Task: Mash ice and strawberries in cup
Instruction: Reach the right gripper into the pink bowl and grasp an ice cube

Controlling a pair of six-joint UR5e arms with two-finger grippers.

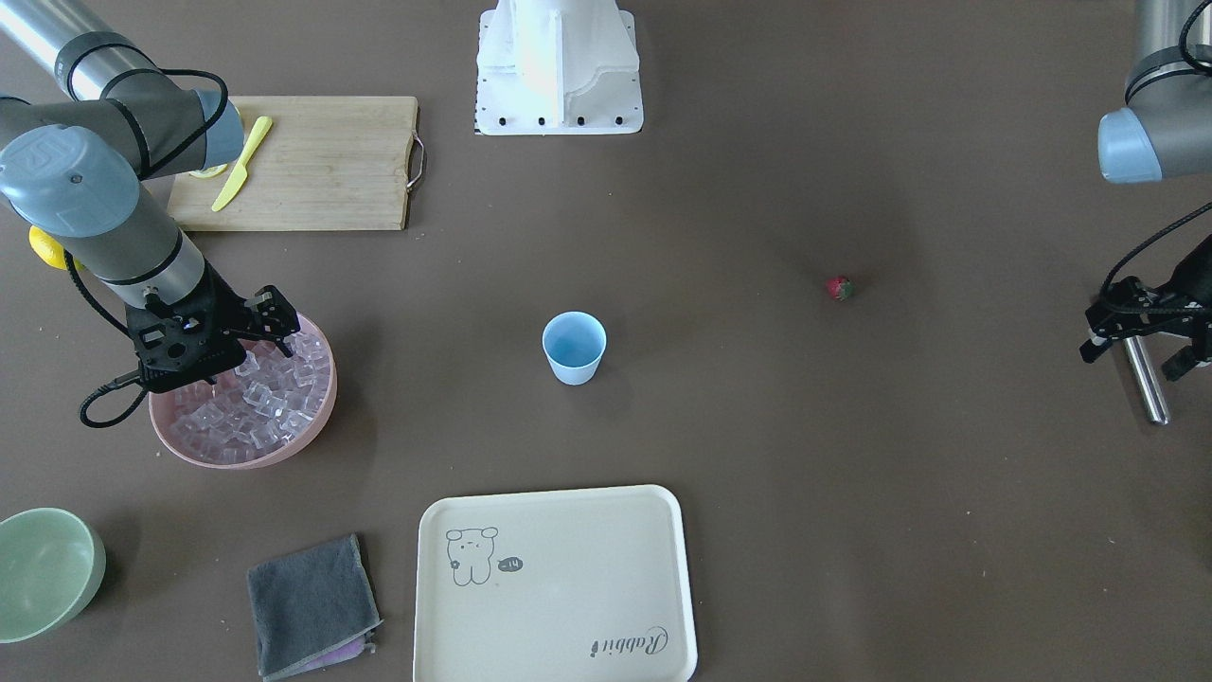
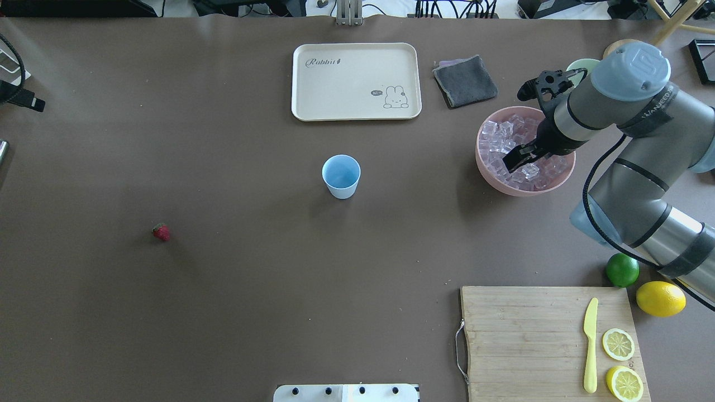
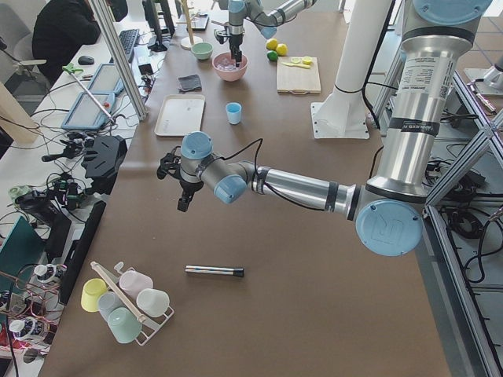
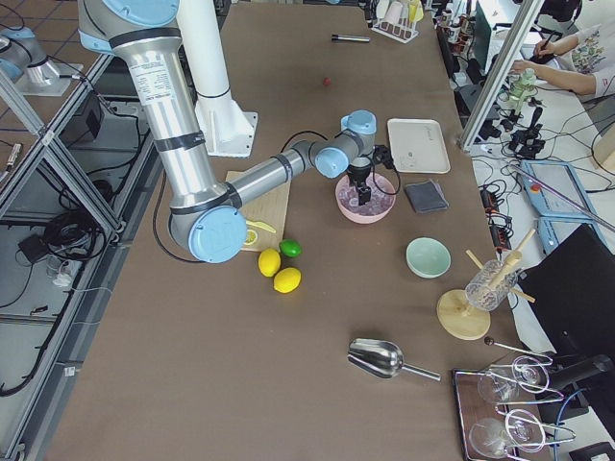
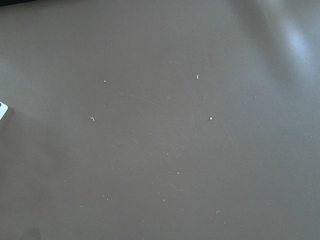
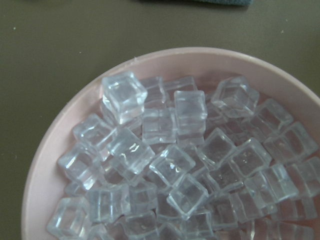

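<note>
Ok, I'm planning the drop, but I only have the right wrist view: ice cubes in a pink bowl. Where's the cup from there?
Observer: The cup stands upright mid-table, apart from the pink bowl, on the robot's left of it.
Operator: Anything in it?
Observer: It looks empty from overhead. The strawberry lies on the table, further to the robot's left.
Operator: I see no fingers. Where's my gripper?
Observer: The right gripper points down into the bowl, its tips just above the ice. It holds no cube.
</note>
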